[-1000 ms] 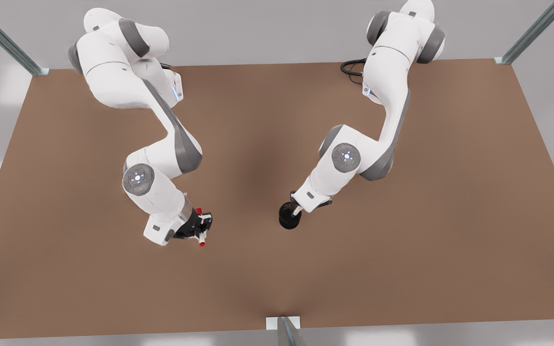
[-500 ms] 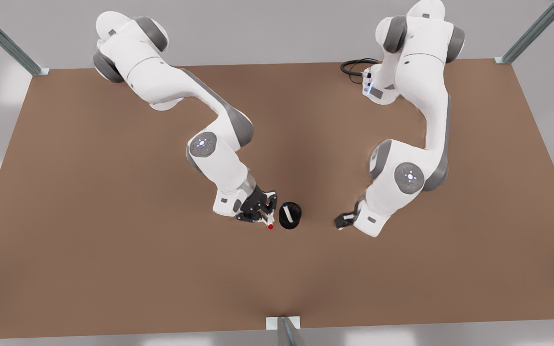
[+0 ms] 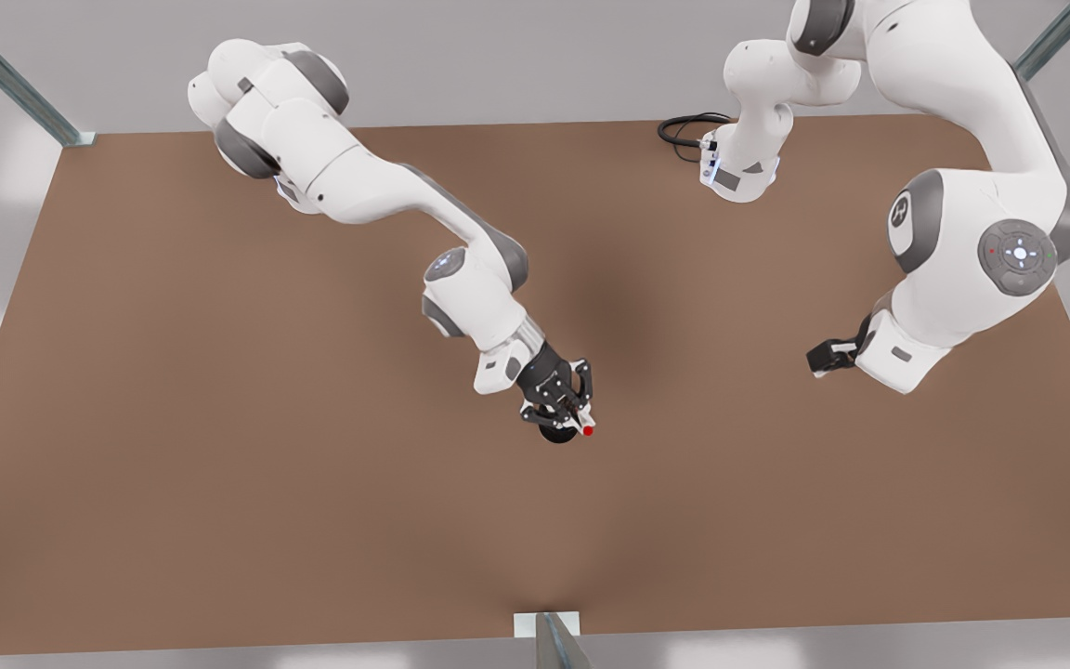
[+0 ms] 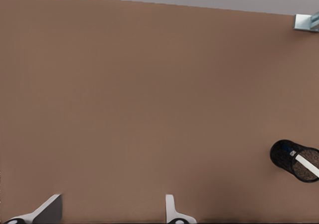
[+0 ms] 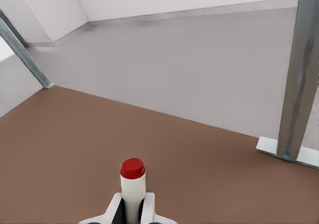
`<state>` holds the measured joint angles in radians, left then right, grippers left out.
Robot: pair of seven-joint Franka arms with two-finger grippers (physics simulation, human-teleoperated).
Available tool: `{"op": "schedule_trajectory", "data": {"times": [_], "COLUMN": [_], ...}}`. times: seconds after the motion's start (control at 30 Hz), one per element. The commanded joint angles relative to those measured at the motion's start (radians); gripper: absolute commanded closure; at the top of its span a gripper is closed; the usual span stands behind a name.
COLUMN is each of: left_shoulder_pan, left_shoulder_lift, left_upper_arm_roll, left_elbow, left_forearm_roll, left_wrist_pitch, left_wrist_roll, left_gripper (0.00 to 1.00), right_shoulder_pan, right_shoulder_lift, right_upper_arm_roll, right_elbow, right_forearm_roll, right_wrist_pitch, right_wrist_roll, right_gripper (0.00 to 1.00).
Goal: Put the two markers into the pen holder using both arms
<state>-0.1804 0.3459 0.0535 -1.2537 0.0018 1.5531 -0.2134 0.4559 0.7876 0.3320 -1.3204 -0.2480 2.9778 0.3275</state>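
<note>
My right gripper (image 3: 561, 406) is shut on the red-capped marker (image 3: 587, 429) and hangs directly over the black mesh pen holder (image 3: 554, 435), hiding most of it. In the right wrist view the marker (image 5: 132, 183) stands between the fingers of the right gripper (image 5: 133, 210) with its red end pointing away. In the left wrist view the pen holder (image 4: 286, 157) stands far off, with the blue-capped marker (image 4: 305, 164) leaning inside it. My left gripper (image 3: 823, 357) hangs at the front view's right, well away from the holder. In its own wrist view the left gripper (image 4: 110, 211) is open with nothing between its fingers.
The brown table (image 3: 219, 483) carries nothing else near the holder. A black cable (image 3: 681, 130) loops at the base of the arm at the front view's right. Metal frame posts (image 3: 552, 641) stand at the table's front edge and back corners.
The right gripper has carried the red marker toward the front view's right until it is over the pen holder. The left arm let go of the blue marker in the holder and drew back.
</note>
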Motion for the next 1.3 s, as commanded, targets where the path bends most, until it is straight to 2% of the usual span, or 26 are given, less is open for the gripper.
{"op": "schedule_trajectory", "data": {"times": [0.0, 0.1, 0.33, 0.53, 0.77, 0.8, 0.83, 0.9, 0.97, 1.0, 1.07, 1.13, 1.2, 1.27], "left_shoulder_pan": [-0.002, -0.010, -0.011, -0.011, -0.011, -0.011, -0.011, -0.011, -0.011, -0.011, -0.011, -0.011, -0.021, -0.025], "left_shoulder_lift": [0.004, 0.013, 0.033, 0.039, 0.042, 0.042, 0.042, 0.045, 0.047, 0.047, 0.045, 0.042, 0.036, 0.033], "left_upper_arm_roll": [0.000, 0.000, 0.000, 0.000, 0.000, 0.000, 0.000, 0.000, 0.000, 0.000, 0.000, 0.000, -0.001, -0.003], "left_elbow": [0.000, 0.000, 0.000, -0.001, -0.001, -0.001, -0.001, -0.001, -0.001, -0.001, -0.001, 0.000, 0.002, 0.004], "left_forearm_roll": [0.004, 0.004, 0.004, 0.004, 0.004, 0.004, 0.004, 0.006, 0.004, 0.004, 0.006, 0.004, 0.003, 0.001], "left_wrist_pitch": [-0.042, -0.035, -0.008, -0.004, -0.004, -0.002, -0.001, -0.001, -0.001, -0.001, -0.001, -0.001, -0.002, -0.008], "left_wrist_roll": [0.240, 0.235, 0.233, 0.233, 0.232, 0.232, 0.232, 0.232, 0.232, 0.232, 0.232, 0.233, 0.233, 0.232], "left_gripper": [0.00, 0.00, 0.00, 0.00, 0.00, 0.00, 0.00, 0.00, 0.00, 0.00, 0.00, 0.00, 0.00, 0.00], "right_shoulder_pan": [0.000, -0.011, -0.006, -0.025, -0.022, -0.020, -0.014, -0.005, 0.001, -0.019, -0.138, -0.210, -0.336, -0.364], "right_shoulder_lift": [0.001, 0.002, 0.002, 0.002, 0.002, 0.002, 0.005, 0.061, 0.056, -0.008, -0.215, -0.335, -0.453, -0.619], "right_upper_arm_roll": [-0.010, -0.013, -0.014, -0.028, -0.028, -0.028, -0.039, -0.048, -0.053, -0.051, -0.011, -0.002, -0.002, -0.100], "right_elbow": [-0.003, -0.040, -0.094, -0.180, -0.187, -0.217, -0.243, -0.243, -0.237, -0.237, -0.223, -0.164, -0.198, -0.272], "right_forearm_roll": [-0.097, -0.169, -0.182, -0.198, -0.197, -0.197, -0.197, -0.197, -0.197, -0.198, -0.194, -0.189, -0.015, 0.073], "right_wrist_pitch": [0.079, 0.079, 0.081, 0.185, 0.198, 0.213, 0.253, 0.313, 0.300, 0.225, -0.178, -0.548, -0.816, -1.052], "right_wrist_roll": [0.064, 0.064, 0.068, 0.064, 0.065, 0.065, 0.065, 0.064, 0.058, 0.059, 0.074, 0.079, 0.110, 0.032], "right_gripper": [0.70, 0.70, 0.70, 0.70, 0.69, 0.66, 0.56, 0.00, 0.00, 0.00, 0.00, 0.00, 0.00, 0.00]}}
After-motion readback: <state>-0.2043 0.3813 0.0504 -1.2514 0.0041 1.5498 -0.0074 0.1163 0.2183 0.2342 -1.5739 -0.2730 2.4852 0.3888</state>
